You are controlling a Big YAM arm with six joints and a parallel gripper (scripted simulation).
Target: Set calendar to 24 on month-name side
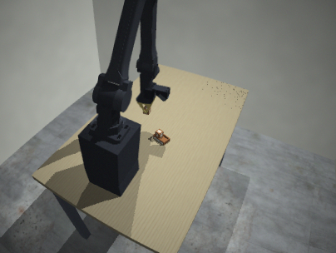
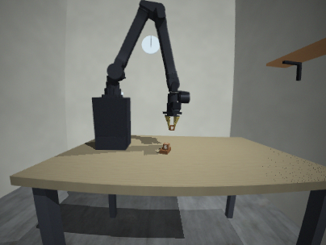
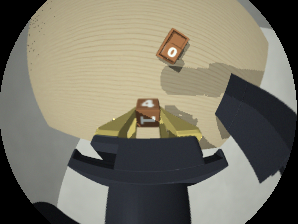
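My gripper (image 1: 146,111) (image 2: 172,127) (image 3: 147,110) is shut on a brown cube (image 2: 172,127) (image 3: 148,104), held well above the table. In the wrist view the cube shows a white 4 and, on the face nearer the camera, a 1 lying sideways. The small orange-brown tray (image 1: 165,140) (image 2: 164,151) (image 3: 185,38) stands on the table, apart from and below the gripper. The other cube (image 1: 159,132) (image 2: 165,146) (image 3: 172,52) sits in one end of it, with a 0 on top; the other half is empty. The month's name cannot be read.
The wooden table (image 1: 183,179) (image 2: 121,169) carries the arm's dark base block (image 1: 110,158) (image 2: 111,122), to the left of the tray in the top and exterior views. An orange shelf (image 2: 298,52) is on the right wall. Arm shadows lie near the tray.
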